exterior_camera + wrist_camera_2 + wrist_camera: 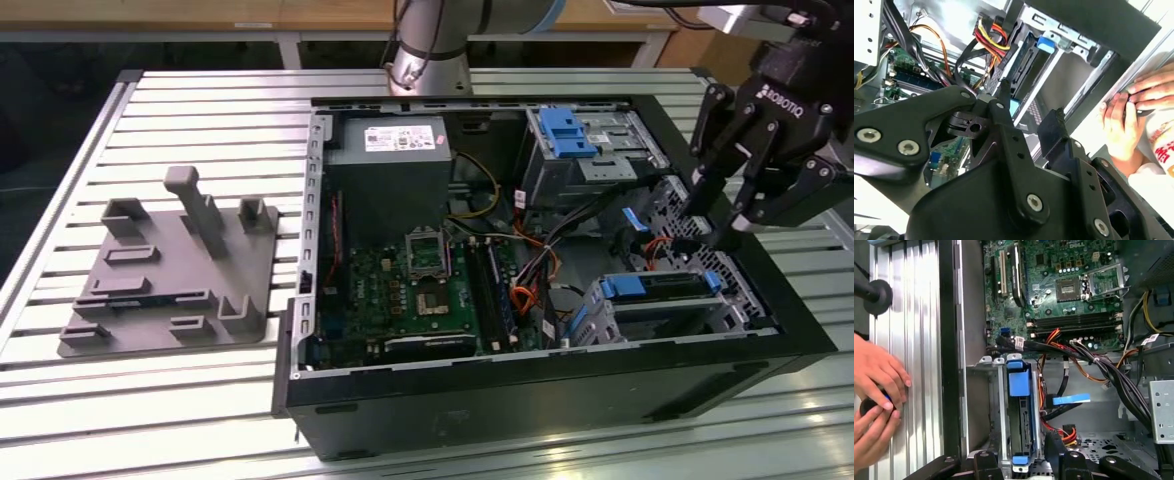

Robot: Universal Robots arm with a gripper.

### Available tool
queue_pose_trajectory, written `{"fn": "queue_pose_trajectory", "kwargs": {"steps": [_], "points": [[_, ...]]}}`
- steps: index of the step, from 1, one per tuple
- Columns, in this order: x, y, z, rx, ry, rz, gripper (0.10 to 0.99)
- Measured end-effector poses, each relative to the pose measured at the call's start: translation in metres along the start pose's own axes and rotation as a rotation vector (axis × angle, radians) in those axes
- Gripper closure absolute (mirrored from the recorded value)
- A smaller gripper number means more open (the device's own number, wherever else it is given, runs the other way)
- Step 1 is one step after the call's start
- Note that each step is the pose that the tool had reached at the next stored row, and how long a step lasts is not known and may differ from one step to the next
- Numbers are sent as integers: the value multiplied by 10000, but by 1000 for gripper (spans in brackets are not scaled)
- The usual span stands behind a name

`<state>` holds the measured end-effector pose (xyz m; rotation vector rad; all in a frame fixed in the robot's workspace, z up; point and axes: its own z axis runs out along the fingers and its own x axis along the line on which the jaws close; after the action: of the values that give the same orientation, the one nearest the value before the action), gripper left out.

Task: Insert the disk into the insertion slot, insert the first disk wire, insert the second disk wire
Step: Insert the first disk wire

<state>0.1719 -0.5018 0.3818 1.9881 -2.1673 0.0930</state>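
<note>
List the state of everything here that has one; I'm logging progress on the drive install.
computer case: lying on its side, side panel off.
disk: seated in the insertion slot.
insertion slot: filled by the disk.
gripper: open, holding nothing, close above the insertion slot.

We see a silver-grey tubular arm (427, 45) with a ringed joint at twelve o'clock in the exterior view and, at two o'clock, a matte black gripper (718, 215) bearing white lettering, its jointed link-bar fingers (1004, 145) pinned with round silver screws (1034, 202) in the second wrist view.
</note>
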Motion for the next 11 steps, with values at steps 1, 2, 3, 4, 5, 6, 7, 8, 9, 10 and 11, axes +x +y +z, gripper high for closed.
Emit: {"fn": "queue_pose_trajectory", "kwargs": {"steps": [1,2,3,4,5,6,7,8,9,10,11], "points": [[-3,-15,6,10,7,-69,588],[-5,-28,11,21,14,-131,588],[-8,-42,16,29,17,-177,588],[-16,-57,21,34,16,-202,588],[-32,-72,27,30,19,-205,588],[-54,-91,34,20,19,-205,588],[-76,-114,43,8,19,-207,588],[-96,-132,52,-2,19,-210,588],[-113,-145,61,-7,20,-205,588],[-126,-154,73,-14,17,-185,588],[-133,-156,83,-27,12,-118,588]]}}
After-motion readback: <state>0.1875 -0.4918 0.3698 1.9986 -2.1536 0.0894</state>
